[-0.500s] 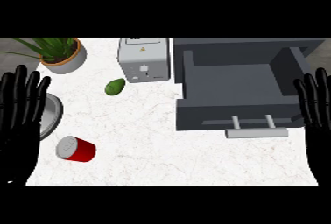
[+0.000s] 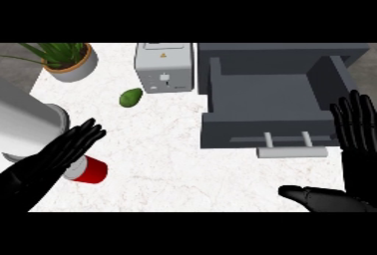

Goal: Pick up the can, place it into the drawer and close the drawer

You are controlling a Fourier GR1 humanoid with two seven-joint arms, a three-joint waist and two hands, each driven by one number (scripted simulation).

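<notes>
A red can (image 2: 90, 170) with a white top stands upright on the white counter at the lower left. My left hand (image 2: 55, 158) stretches over it with straight fingers, covering its left side. The grey drawer (image 2: 269, 99) stands pulled open at the upper right, with nothing inside and its handle (image 2: 290, 151) toward me. My right hand (image 2: 355, 132) is open at the right edge, fingers up beside the drawer's front corner, thumb (image 2: 309, 195) jutting left low down.
A potted plant (image 2: 68, 61) stands at the top left. A grey toaster-like box (image 2: 165, 67) sits left of the drawer, with a green avocado (image 2: 131, 97) beside it. A large metal pot (image 2: 26, 124) is at the left edge.
My left hand has swung from the left edge in over the can, fingers pointing up-right. The right hand has shifted slightly inward and its thumb now shows.
</notes>
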